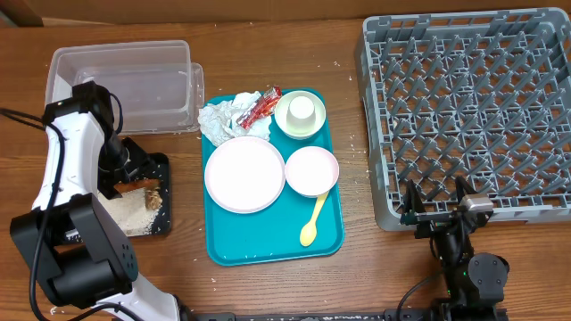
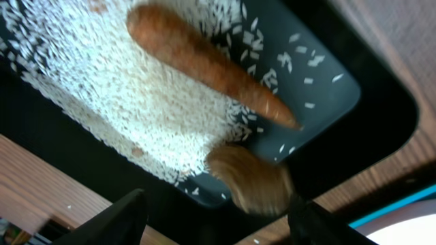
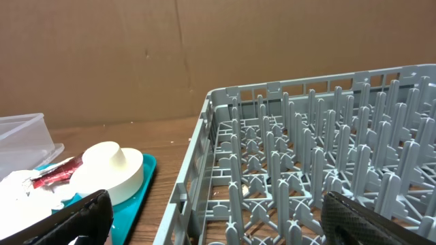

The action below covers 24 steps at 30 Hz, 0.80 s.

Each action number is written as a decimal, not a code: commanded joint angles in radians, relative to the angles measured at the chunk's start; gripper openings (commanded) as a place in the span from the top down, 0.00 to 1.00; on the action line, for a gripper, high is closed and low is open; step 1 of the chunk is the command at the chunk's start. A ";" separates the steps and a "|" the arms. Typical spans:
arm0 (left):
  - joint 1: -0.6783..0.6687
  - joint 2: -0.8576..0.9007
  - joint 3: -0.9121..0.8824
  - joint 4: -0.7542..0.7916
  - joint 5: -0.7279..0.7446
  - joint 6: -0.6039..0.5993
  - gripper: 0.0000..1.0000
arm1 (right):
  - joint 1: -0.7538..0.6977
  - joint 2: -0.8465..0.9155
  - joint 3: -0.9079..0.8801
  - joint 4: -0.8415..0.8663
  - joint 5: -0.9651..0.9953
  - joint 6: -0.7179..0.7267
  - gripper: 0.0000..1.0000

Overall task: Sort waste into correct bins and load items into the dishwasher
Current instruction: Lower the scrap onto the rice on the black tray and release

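Bare bench (image 1: 354, 192) runs between the teal tray (image 1: 268, 250) and the rack (image 1: 379, 134), open from front to back. The right gripper (image 1: 437, 203), jaws wide, sits at the rack's near wall, with close-packed pegs ahead of it. On the teal tray the napkin (image 1: 223, 118), wrapper (image 1: 260, 107), cup (image 1: 302, 109), plate (image 1: 244, 174) and bowls (image 1: 311, 169) crowd together; only the front, round the spoon (image 1: 313, 221), lies open. The left arm (image 1: 67, 169) covers the black tray (image 1: 162, 165). The left gripper (image 2: 218, 219), jaws apart, hangs low over the carrot (image 2: 204, 64) and chunk (image 2: 248, 182). The tub (image 1: 125, 85) lies upside down just behind.
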 commanded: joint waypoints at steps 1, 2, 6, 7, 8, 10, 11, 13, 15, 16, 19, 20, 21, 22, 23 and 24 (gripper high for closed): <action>-0.028 -0.006 -0.006 0.002 0.069 0.023 0.37 | 0.004 -0.008 -0.010 0.005 0.010 -0.004 0.00; -0.039 -0.006 -0.006 0.005 0.084 0.027 0.37 | 0.004 -0.008 -0.010 0.005 0.010 -0.004 0.00; -0.104 -0.006 -0.013 0.009 0.092 0.035 0.45 | 0.004 -0.008 -0.010 0.005 0.010 -0.004 0.00; -0.125 -0.006 -0.018 0.011 0.091 0.038 0.45 | 0.004 -0.008 -0.010 0.005 0.010 -0.004 0.00; -0.143 -0.006 -0.026 0.015 0.089 0.038 0.45 | 0.004 -0.008 -0.010 0.005 0.010 -0.004 0.00; -0.187 -0.006 -0.053 0.036 0.084 0.037 0.47 | 0.004 -0.008 -0.010 0.005 0.010 -0.004 0.00; -0.206 -0.006 -0.069 0.051 0.077 0.037 0.49 | 0.004 -0.008 -0.010 0.005 0.010 -0.004 0.00; -0.237 -0.006 -0.106 0.086 0.042 0.024 0.56 | 0.004 -0.008 -0.010 0.005 0.010 -0.004 0.00; -0.246 -0.006 -0.142 0.120 0.013 -0.004 0.66 | 0.004 -0.008 -0.010 0.005 0.010 -0.004 0.00; -0.245 -0.006 -0.155 0.138 0.013 -0.006 0.71 | 0.004 -0.008 -0.010 0.005 0.010 -0.004 0.00; -0.235 -0.006 -0.161 0.171 0.013 0.002 0.72 | 0.004 -0.008 -0.010 0.005 0.010 -0.004 0.00; -0.230 -0.006 -0.161 0.179 0.013 0.004 0.71 | 0.004 -0.008 -0.010 0.005 0.010 -0.004 0.00; -0.227 -0.006 -0.161 0.183 0.013 0.004 0.70 | 0.004 -0.008 -0.010 0.005 0.010 -0.004 0.00; -0.224 -0.006 -0.161 0.185 0.013 0.005 0.69 | 0.004 -0.008 -0.010 0.005 0.010 -0.004 0.00; -0.224 -0.006 -0.161 0.185 0.013 0.011 0.68 | 0.004 -0.008 -0.010 0.005 0.010 -0.004 0.00; -0.224 -0.006 -0.161 0.184 0.013 0.021 0.67 | 0.004 -0.008 -0.010 0.005 0.010 -0.004 0.00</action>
